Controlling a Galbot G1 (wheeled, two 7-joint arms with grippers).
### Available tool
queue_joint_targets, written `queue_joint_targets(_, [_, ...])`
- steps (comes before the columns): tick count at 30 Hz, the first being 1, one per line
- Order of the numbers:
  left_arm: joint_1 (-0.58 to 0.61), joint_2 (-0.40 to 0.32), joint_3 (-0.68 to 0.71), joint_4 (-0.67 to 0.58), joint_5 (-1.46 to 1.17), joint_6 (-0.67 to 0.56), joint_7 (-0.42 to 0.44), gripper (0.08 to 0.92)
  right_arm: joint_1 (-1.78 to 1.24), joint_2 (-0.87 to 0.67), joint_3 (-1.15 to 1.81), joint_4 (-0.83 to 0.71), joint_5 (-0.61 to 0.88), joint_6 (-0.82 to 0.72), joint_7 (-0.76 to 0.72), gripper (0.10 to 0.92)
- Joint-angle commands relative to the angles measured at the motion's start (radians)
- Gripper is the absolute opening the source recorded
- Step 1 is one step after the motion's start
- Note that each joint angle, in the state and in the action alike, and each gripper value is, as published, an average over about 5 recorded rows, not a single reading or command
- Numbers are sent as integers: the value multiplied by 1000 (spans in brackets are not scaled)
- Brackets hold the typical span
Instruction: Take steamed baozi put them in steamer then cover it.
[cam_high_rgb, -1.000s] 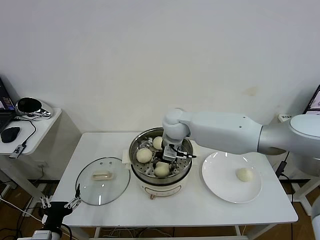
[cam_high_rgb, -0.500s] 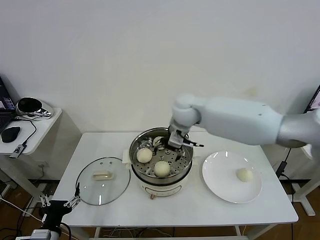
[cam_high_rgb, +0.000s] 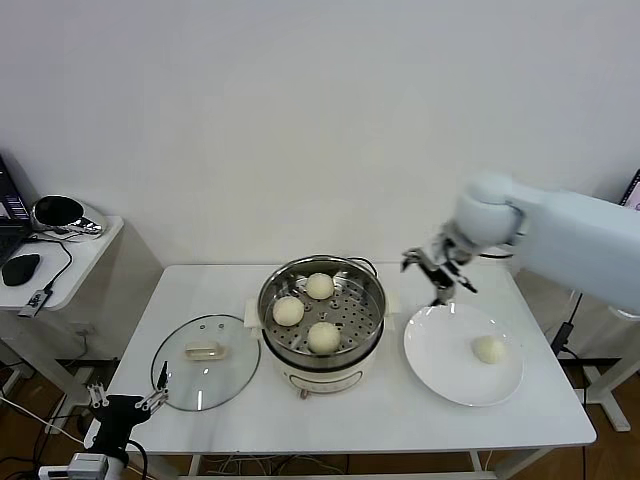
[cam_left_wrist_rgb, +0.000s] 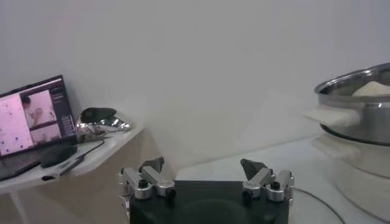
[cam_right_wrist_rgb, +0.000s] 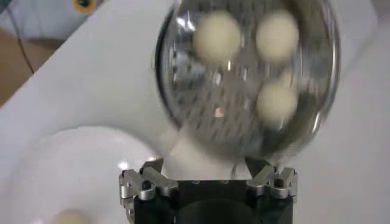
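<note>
Head view: three steamed baozi (cam_high_rgb: 307, 311) sit in the steamer (cam_high_rgb: 321, 318) mid-table, the fourth baozi (cam_high_rgb: 489, 349) is alone on the white plate (cam_high_rgb: 440, 350) to the right. The right gripper (cam_high_rgb: 438, 273) hangs over the plate's far-left edge, fingers spread, nothing held. The cover (cam_high_rgb: 206, 361) lies flat on the table (cam_high_rgb: 400, 420) left of the steamer.

Left wrist view: the left gripper (cam_left_wrist_rgb: 204, 176) is parked above the table at the near-left, fingers spread and empty — the steamer's handle and wall show off to one side.

Right wrist view: fingers apart, steamer and three buns beyond.

That last bun looks soft and light, so I'd pinch it gently across its sides. The glass cover's probably heavier and slick — take its middle handle.
</note>
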Motion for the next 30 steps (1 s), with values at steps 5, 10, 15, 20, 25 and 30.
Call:
queue_joint_targets(5, [3, 2, 7, 2, 4, 1, 1, 823, -507, -240, 439, -120, -176, 31, -8, 823])
queue_joint_targets(10, [6, -3, 8, 2, 10, 2, 2, 823, -662, -199, 575, -212, -224, 40, -10, 823])
queue_joint_targets(15, [14, -6, -2, 0, 10, 3, 3, 823, -722, -153, 623, -267, -244, 36, -16, 823])
queue_joint_targets(20, [21, -6, -13, 1, 9, 2, 4, 823, -757, -87, 647, -332, -267, 43, -13, 823])
queue_joint_targets(25, [25, -7, -20, 4, 9, 2, 4, 823, -765, -16, 657, -399, -287, 53, -3, 823])
queue_joint_targets(30, [24, -7, -27, 9, 7, 1, 4, 823, -760, 54, 657, -459, -307, 67, 7, 823])
